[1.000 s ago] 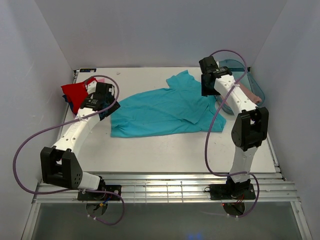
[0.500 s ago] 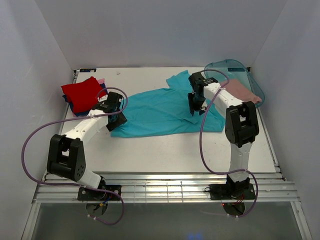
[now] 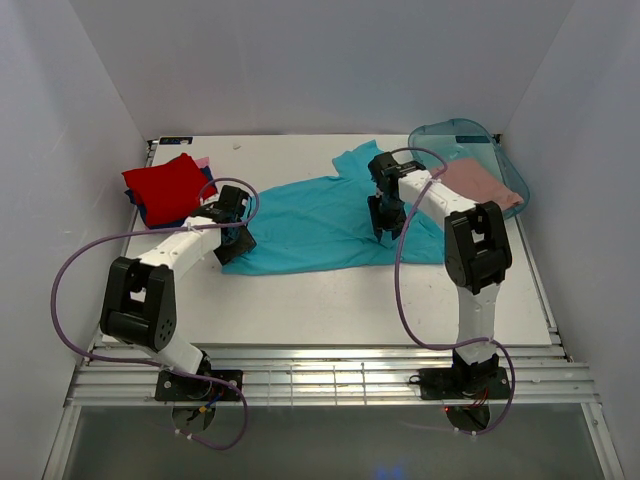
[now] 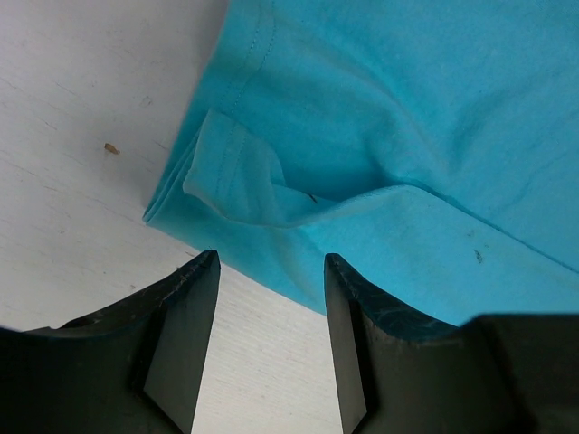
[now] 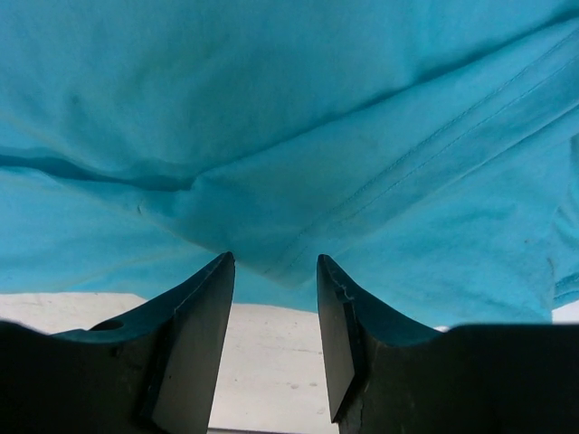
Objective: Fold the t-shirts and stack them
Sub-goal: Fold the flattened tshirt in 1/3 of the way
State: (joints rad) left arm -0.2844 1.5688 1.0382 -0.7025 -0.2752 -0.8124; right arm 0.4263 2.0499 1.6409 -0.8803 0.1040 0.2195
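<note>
From above, a large teal cloth t-shirt (image 3: 310,220) is seen spread on a white table (image 3: 300,300), with the left gripper (image 3: 236,244) at its near-left corner and the right gripper (image 3: 386,224) over its right half. In the left wrist view, the jaws are held apart and empty, with the hem corner just ahead. In the right wrist view, the jaws are likewise parted and a fold edge lies at the tips.

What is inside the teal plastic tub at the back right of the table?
A dusty-pink t-shirt lies in the tub, seen from above and through the translucent wall. Whether anything lies beneath that shirt cannot be seen, because the shirt covers it.
</note>
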